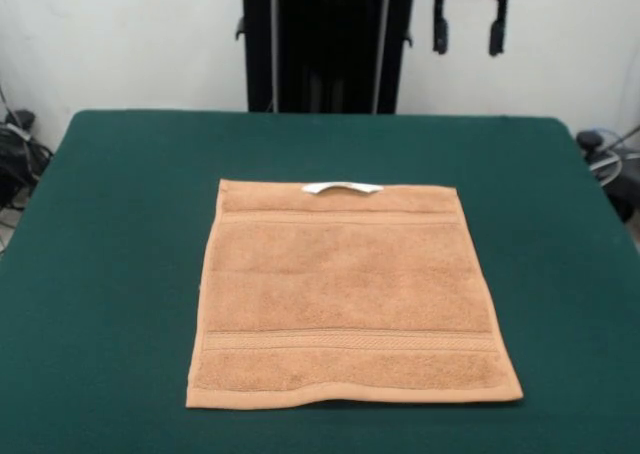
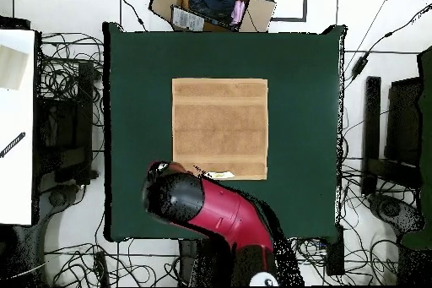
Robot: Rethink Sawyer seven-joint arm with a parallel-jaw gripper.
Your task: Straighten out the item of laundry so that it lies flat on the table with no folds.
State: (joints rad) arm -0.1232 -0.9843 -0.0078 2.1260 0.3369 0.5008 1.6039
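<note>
Front view: I log towel [image 1: 350, 294] spread flat mid-table [image 1: 100, 274], no folds visible, white loop tag [image 1: 342, 187] at far edge. Gripper [image 1: 468, 36] raised well behind towel, fingers apart, holding nothing. Task looks done; nothing left.

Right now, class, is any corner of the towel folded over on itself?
No: the towel lies spread flat on the table, all four corners showing.

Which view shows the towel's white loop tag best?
The front view: the white loop tag lies in plain sight at the middle of the towel's far edge, arched clear of the cloth. In the overhead view the tag is only a pale sliver at the towel's bottom edge, next to the arm.
</note>
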